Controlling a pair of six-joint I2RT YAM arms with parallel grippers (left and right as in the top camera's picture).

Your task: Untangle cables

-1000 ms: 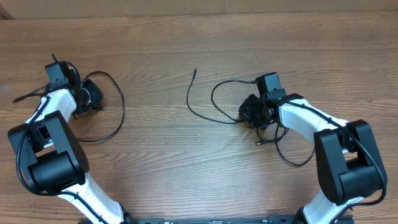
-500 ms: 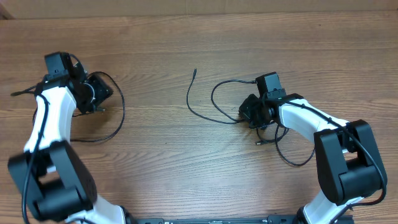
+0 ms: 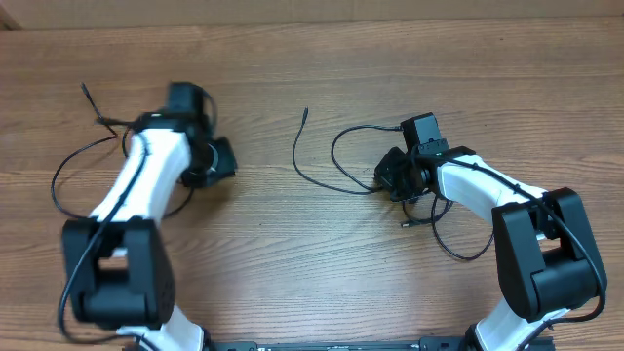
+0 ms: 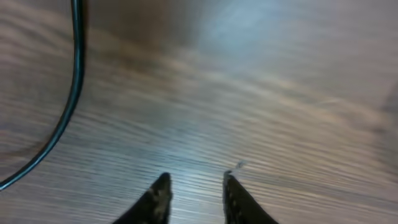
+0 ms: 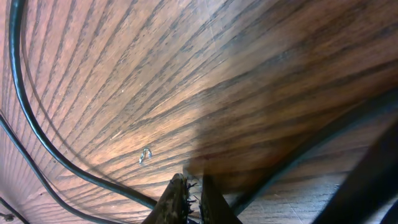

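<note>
Your right gripper [image 5: 191, 190] is nearly closed beside the cables [image 3: 295, 154]. Your left gripper [image 4: 196, 186] is slightly spread and empty.

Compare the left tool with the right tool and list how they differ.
The left tool has its jaws apart over bare wood; the right tool has them nearly closed. One cable curves well off to the left tool's side; cable loops run close beside the right tool. Both are black, two-fingered and low over the wooden table.
</note>
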